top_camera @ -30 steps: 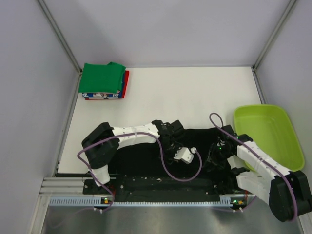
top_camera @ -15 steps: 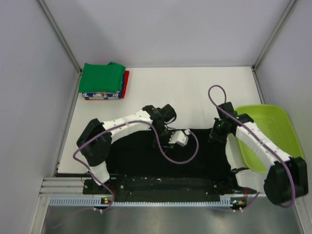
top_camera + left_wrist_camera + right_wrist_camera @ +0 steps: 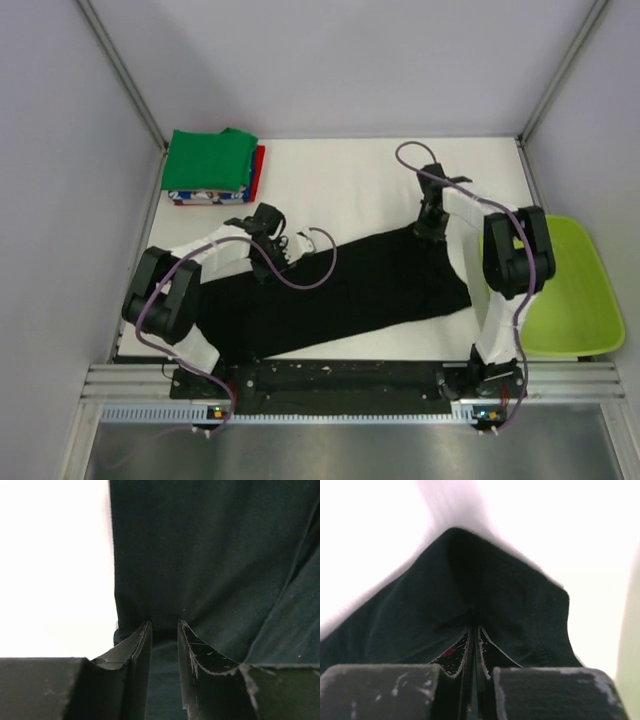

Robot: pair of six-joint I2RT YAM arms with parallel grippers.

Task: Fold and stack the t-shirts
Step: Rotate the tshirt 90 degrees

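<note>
- L gripper point(image 3: 272, 238): fingers point(image 3: 134, 655) part open, the black t-shirt point(image 3: 350, 290) lying under and beyond the gap, not clamped.
- L wrist view: the shirt spreads ahead and to the right of the fingertips. Bare white table point(image 3: 50, 555) lies ahead-left. A diagonal fold line runs at far right.
- R gripper point(image 3: 432, 226): fingers point(image 3: 495, 656) pressed almost flat together, only a sliver betw. them. They pinch the same shirt at a hemmed corner that peaks up just ahead of the tips.
- Small red spot on one R finger's inner face, can't tell what it is.
- Top view: the shirt lies as a long band on the table under the 2 grippers. L gripper is on its far edge, well in from the left end, R gripper on its far-right corner.
- The rest of the cloth trails back from both toward the arm bases. It looks mostly flat and is about as wide at both ends.
- Folded stack sits beyond and left of L gripper, well apart, in the table's far-left corner.
- Stack order: green t-shirt point(image 3: 205, 158) on top, red t-shirt point(image 3: 260, 168) showing at the right side beneath, blue-white patterned t-shirt point(image 3: 205, 197) peeking at the near edge.
- Lime-green tub point(image 3: 565, 290): right of R gripper and nearer the bases, apart from the gripper.
- Purple cable point(image 3: 318, 262) loops off L wrist over the shirt, just right of L gripper.
</note>
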